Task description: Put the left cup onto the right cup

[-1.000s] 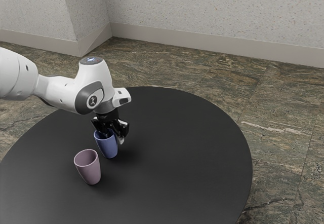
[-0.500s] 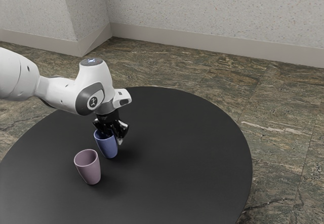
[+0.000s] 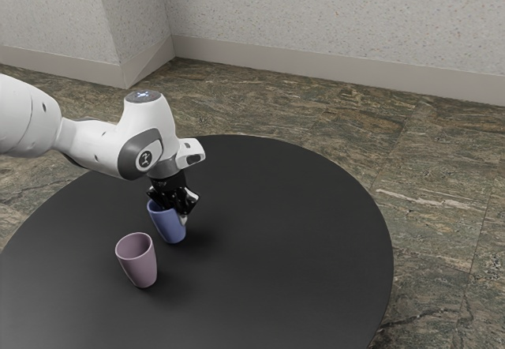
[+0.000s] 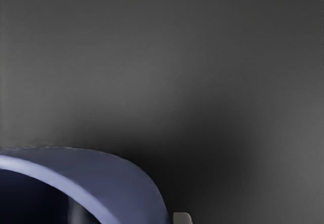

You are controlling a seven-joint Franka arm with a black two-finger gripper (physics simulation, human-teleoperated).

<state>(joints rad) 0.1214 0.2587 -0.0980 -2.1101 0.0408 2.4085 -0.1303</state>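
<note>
Plainly early going: the pink cup (image 3: 135, 259) stands upright and alone at the exterior view's left, with nothing stacked on it. Just beside it, to the right, the end effector (image 3: 175, 204) pinches the rim of the blue cup (image 3: 168, 225) (tilted a little, at or barely above the surface). Carrying and stacking remain, I judge. The round table (image 3: 300, 238) is matte black; beyond it lie a marbled brown floor (image 3: 442, 175) and speckled walls (image 3: 331, 9).
</note>
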